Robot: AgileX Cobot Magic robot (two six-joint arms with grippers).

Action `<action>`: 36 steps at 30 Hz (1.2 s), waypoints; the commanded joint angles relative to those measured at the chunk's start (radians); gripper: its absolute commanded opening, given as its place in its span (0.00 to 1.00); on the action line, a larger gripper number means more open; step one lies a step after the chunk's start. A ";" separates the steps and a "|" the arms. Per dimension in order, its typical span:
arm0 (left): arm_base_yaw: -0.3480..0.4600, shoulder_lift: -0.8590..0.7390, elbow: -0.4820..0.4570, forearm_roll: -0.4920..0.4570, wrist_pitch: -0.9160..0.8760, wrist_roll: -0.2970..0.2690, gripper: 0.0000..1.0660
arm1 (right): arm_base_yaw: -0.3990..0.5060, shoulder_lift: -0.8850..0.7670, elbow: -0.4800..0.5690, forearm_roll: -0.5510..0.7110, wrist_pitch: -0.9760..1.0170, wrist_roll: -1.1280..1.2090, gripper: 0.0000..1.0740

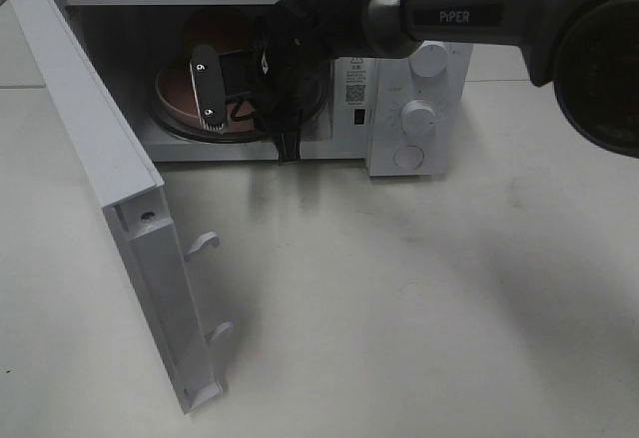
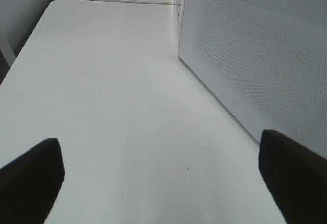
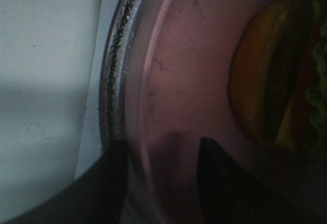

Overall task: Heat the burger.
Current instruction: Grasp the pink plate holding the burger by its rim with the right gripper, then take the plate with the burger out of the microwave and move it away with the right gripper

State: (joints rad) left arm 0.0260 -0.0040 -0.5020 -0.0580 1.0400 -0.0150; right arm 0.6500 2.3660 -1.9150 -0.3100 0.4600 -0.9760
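— What did the surface look like?

— A plain white table [image 1: 399,298], bare in front. At the far left the left gripper [image 2: 163,178] hung over it beside the white microwave's [image 1: 419,109] perforated side wall, its dark fingers [image 2: 30,178] spread wide apart with nothing between them.

— And moving right?

— The microwave door [image 1: 110,189] stood swung open to the left, its two latch hooks facing right. Inside, a glass turntable [image 3: 115,81] carried a round pink plate [image 3: 189,81], and the burger [image 3: 278,76] sat on that plate, toward the far side of the cavity.

— The other arm?

— It reached in from the right, marked PIPER. The right gripper [image 3: 158,183] straddled the plate's near rim, one finger outside it and one over it; whether it was clamped on the rim, I couldn't tell.
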 commanded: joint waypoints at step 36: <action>0.001 -0.021 0.003 -0.001 -0.004 -0.005 0.92 | 0.039 -0.124 0.205 0.040 -0.069 -0.210 0.00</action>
State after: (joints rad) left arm 0.0260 -0.0040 -0.5020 -0.0580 1.0400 -0.0150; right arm 0.6860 2.2590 -1.7120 -0.2670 0.4200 -1.1710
